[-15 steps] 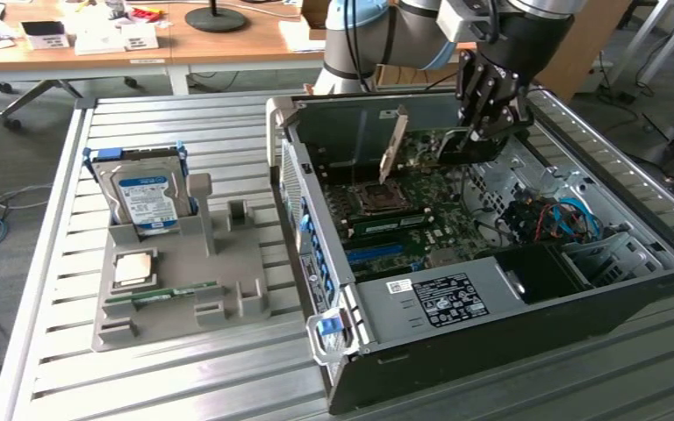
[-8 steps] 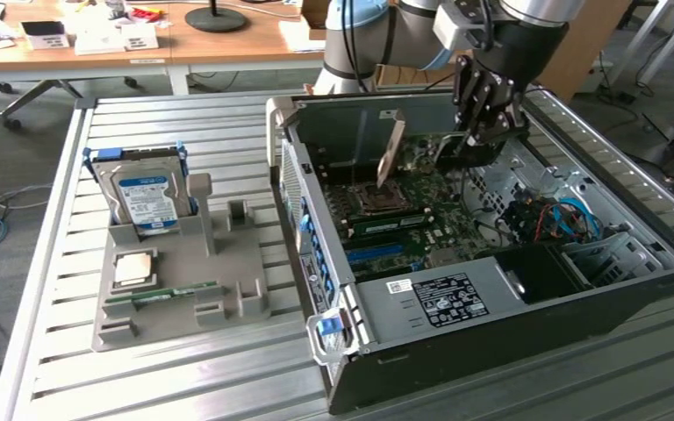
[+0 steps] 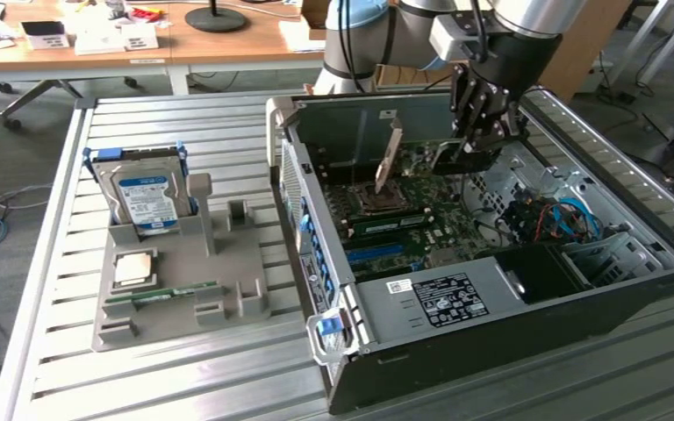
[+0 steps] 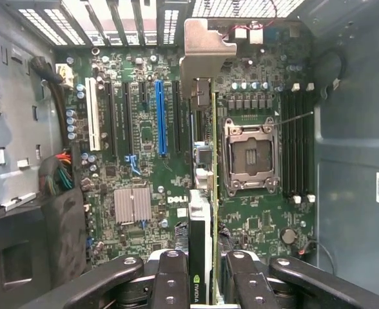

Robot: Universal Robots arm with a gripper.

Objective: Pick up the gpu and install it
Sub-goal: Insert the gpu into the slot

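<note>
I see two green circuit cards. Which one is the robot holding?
The graphics card, held edge-on inside the computer case by the gripper; the thin memory stick stands on the grey tray outside.

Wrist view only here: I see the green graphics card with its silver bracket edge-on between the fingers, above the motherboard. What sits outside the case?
Observer: A grey plastic parts holder, on the exterior view's left of the open black computer case, with a silver hard drive with blue-white label standing upright in it.
Operator: Anything else on it?
Observer: A square processor chip lies flat on it, and a long thin green memory stick stands on its long edge.
Operator: How does the case lie?
Observer: On its side on a slatted metal table, open face up; the gripper reaches in from above.
</note>
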